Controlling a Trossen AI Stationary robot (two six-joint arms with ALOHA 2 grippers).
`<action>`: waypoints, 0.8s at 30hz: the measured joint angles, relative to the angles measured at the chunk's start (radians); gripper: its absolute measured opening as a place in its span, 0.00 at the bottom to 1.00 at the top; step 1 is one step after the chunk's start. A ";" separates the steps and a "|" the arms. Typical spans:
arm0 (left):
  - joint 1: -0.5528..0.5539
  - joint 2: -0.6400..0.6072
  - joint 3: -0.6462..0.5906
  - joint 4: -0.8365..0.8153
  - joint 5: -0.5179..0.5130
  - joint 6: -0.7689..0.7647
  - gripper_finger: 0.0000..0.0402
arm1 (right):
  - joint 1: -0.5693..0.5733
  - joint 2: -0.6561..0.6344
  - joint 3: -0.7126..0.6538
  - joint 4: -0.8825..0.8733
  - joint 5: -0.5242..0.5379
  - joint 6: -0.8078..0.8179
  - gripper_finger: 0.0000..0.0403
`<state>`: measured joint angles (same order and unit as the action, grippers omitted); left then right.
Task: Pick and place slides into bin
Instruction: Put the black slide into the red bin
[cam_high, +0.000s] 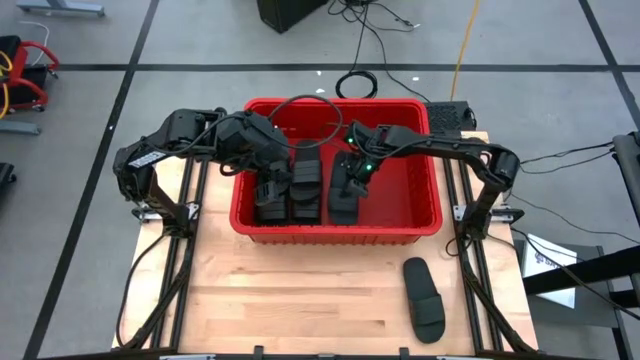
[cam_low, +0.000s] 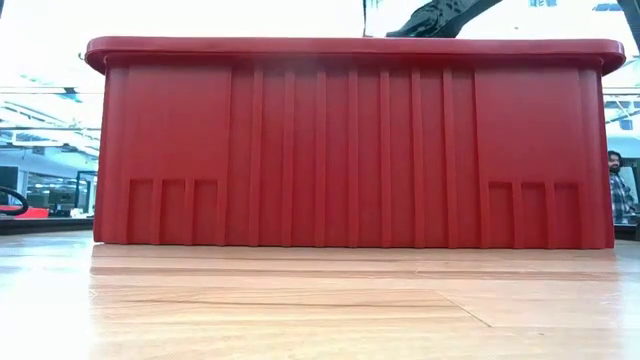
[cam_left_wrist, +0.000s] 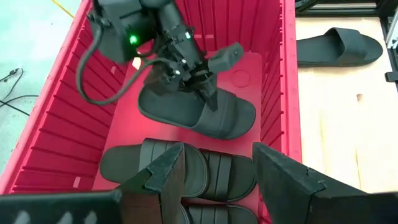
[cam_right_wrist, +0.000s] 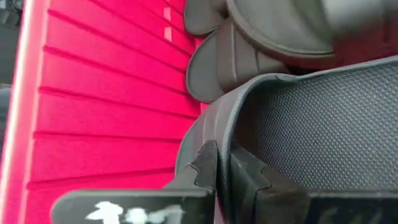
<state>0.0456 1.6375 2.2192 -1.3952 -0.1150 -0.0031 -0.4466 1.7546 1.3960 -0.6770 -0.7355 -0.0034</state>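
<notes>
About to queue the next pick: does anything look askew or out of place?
One slide in the bin lies at an angle to the paired ones, with the right tool gripping its edge. One more slide lies outside on the table. The left tool is open above the pairs. No damage visible.

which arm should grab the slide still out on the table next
Right, probably. The last black ribbed-strap slide lies on the wooden table's right side. The right gripper must first release its slide into the red plastic bin.
</notes>
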 joint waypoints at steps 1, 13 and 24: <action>0.000 0.000 0.000 0.000 0.000 0.000 0.46 | 0.005 0.004 0.000 0.000 0.001 -0.005 0.03; 0.000 0.000 0.000 0.000 0.000 -0.001 0.46 | 0.046 0.008 0.000 0.015 0.054 -0.020 0.03; 0.000 0.000 0.000 0.000 0.000 -0.002 0.46 | 0.090 0.008 0.000 0.015 0.062 -0.010 0.03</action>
<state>0.0456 1.6375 2.2192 -1.3949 -0.1146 -0.0048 -0.3562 1.7626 1.3960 -0.6623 -0.6734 -0.0139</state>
